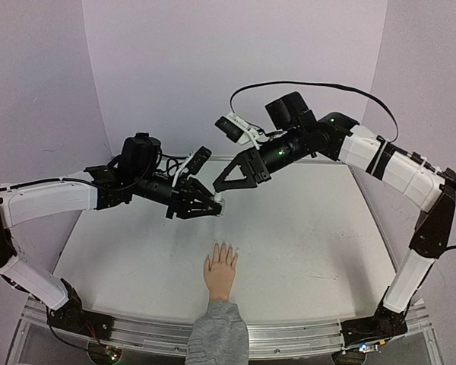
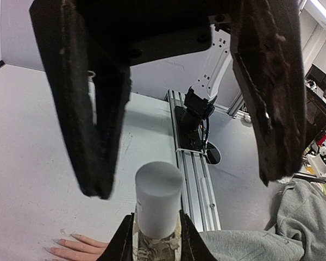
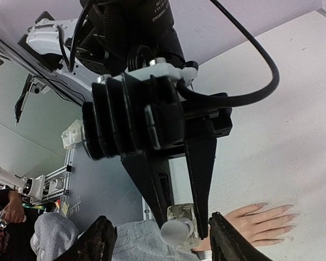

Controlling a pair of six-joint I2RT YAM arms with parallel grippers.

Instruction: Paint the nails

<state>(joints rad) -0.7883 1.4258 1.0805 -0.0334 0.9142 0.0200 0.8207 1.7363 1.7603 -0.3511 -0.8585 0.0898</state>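
Below my left gripper, clamped on the bottle, the hand lies flat on the counter, its nails seemingly bare. My right gripper stands apart beside the cap. The bottle is not yet opened and the painting not begun.

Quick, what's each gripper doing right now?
Left gripper: closed on the small bottle.
Right gripper: open, straddling the bottle's cap, not touching.

The left gripper is clamping a small bottle just below its pale grey cap. The right gripper is hanging over it, its dark fingers spread wide to either side of the cap. A hand is lying flat on the desk near the railed edge, its nails showing.
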